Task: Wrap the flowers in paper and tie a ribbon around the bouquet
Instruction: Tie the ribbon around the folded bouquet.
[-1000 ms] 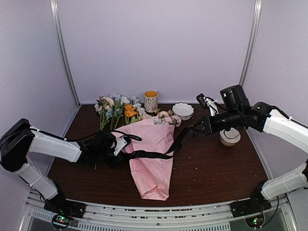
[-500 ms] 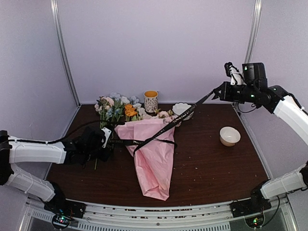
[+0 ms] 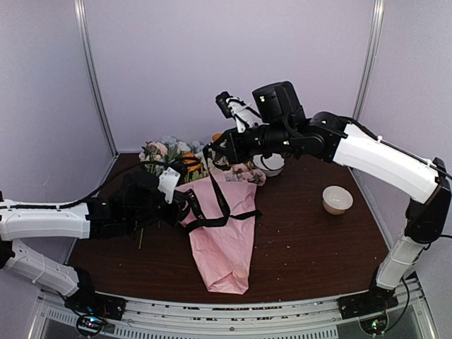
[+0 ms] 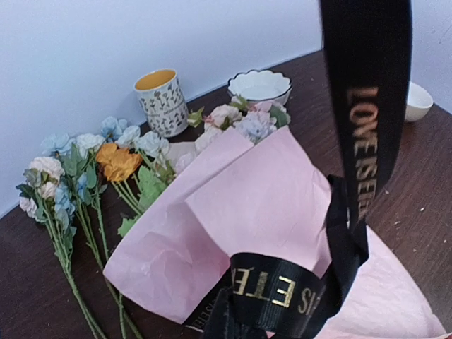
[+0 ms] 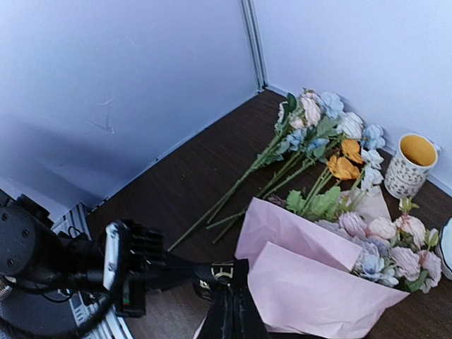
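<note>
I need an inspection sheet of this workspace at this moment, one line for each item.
Surface: dark brown table, small crumbs scattered.
Job's things: bouquet lying wrapped in pink paper; ribbon looped across it; loose flowers behind.
Clutter: mug, scalloped bowl, cream bowl.
Grippers: left gripper and right gripper each shut on a ribbon end.
Cables: black cable along left arm.
Surroundings: lilac walls, metal posts.

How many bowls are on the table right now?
2. A scalloped white bowl sits at the back, just behind the bouquet; a plain cream bowl stands alone to the right. None seem hidden.
</note>
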Tool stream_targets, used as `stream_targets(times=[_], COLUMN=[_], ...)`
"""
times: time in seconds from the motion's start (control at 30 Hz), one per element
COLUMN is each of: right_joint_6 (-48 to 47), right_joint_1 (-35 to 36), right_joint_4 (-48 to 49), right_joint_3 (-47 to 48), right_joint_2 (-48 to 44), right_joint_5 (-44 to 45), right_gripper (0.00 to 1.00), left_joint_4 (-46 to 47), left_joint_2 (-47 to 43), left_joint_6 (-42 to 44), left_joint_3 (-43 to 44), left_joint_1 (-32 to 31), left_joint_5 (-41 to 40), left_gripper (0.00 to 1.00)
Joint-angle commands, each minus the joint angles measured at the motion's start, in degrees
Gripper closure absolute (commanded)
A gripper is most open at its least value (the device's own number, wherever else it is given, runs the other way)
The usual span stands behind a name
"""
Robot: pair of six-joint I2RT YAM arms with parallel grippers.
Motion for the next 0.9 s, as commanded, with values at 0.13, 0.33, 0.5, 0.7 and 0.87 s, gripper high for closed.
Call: stream_targets(times=[0.13, 0.33, 0.5, 0.7, 0.87], right_joint_6=[-2.8, 3.2, 16.4, 16.9, 17.7], right_joint_1=[1.5, -13.6, -47.2, -70.7, -81.0], right_joint_4=[-1.4, -0.7, 12.3, 15.4, 18.2], right_joint_3=[9.9, 0.7, -36.4, -57.8, -61.9], right_joint_2=[5.2, -5.2, -26.6, -35.6, -35.9], right_joint_5=[2.6, 3.9, 5.4, -0.3, -1.7], right_gripper=[1.00, 1.00, 1.00, 1.00, 1.00], left_joint_4=[3.7, -4.8, -11.4, -15.7, -22.6], left_joint_2=[0.3, -5.2, -18.9, -31.8, -39.4], left_joint_6=[-1.1, -15.5, -38.2, -46.4, -47.8], left_joint_3=[2.5, -3.9, -21.0, -32.4, -34.1], left_joint_1=[-0.6, 10.4, 30.5, 41.9, 52.7], left_joint_5=[-2.2, -3.5, 4.4, 8.2, 11.0], left_gripper=[1.00, 1.00, 1.00, 1.00, 1.00])
